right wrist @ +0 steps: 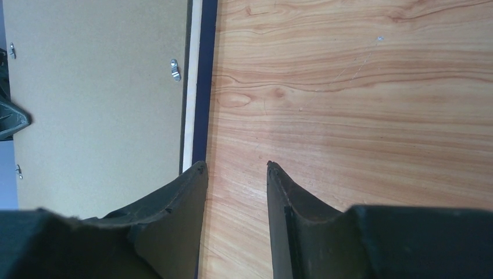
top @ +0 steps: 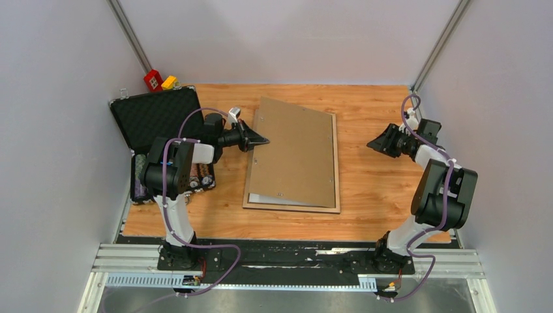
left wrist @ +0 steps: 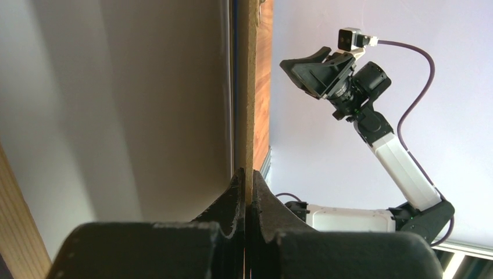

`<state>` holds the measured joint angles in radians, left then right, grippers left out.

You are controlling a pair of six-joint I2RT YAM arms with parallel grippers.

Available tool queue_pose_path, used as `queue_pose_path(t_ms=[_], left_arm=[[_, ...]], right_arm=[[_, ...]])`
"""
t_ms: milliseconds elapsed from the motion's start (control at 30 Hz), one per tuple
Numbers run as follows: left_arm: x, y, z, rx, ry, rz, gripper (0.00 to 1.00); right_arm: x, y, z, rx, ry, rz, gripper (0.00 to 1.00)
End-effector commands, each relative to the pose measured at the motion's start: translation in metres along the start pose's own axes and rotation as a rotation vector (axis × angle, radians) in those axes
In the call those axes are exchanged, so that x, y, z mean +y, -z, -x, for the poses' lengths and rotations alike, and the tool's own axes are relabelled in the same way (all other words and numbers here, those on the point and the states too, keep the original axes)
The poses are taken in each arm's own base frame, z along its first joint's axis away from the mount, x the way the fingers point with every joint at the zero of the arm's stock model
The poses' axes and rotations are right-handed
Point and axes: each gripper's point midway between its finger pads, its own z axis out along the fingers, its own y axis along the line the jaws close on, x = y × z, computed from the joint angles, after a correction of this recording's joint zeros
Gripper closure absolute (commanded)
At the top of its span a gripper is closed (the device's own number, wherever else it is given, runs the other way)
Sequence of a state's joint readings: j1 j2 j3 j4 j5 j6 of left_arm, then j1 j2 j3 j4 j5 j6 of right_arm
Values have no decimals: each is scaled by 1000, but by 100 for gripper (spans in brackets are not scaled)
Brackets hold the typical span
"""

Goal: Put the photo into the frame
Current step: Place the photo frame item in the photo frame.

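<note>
L pincer (top: 263,139) grips backing panel (top: 297,153), tilted above frame (top: 336,166); chips (top: 206,178) in case (top: 153,117).

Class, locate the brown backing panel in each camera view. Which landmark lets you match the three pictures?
Top external: backing panel at centre, its left edge pinched by the left gripper.
Left wrist: edge-on, a thin tan strip rising from between the fingers.
Right wrist: the pale face filling the upper left.
Shared landmark: the wood-grain table, beside the panel in every view.
</note>
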<state>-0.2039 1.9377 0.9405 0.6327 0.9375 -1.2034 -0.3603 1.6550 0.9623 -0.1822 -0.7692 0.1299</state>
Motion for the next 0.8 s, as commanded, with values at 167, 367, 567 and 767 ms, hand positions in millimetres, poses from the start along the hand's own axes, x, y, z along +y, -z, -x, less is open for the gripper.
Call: queue_pose_path(t_ms=[167,367,567,767], left_arm=[[-30,-7,0,47,-60,-89,100],[-28,-9,0,47,-58,-86,100],[-27,-10,-1,48,-56,-87,100],[-27,-10,-1,46,-59,-85,100]], right_arm=[[1,0,6,-21,12,27,60],[1,1,7,-24,9,29,59],[0,1,6,-23,6,32,60],[0,2,7,-25,3,34,60]])
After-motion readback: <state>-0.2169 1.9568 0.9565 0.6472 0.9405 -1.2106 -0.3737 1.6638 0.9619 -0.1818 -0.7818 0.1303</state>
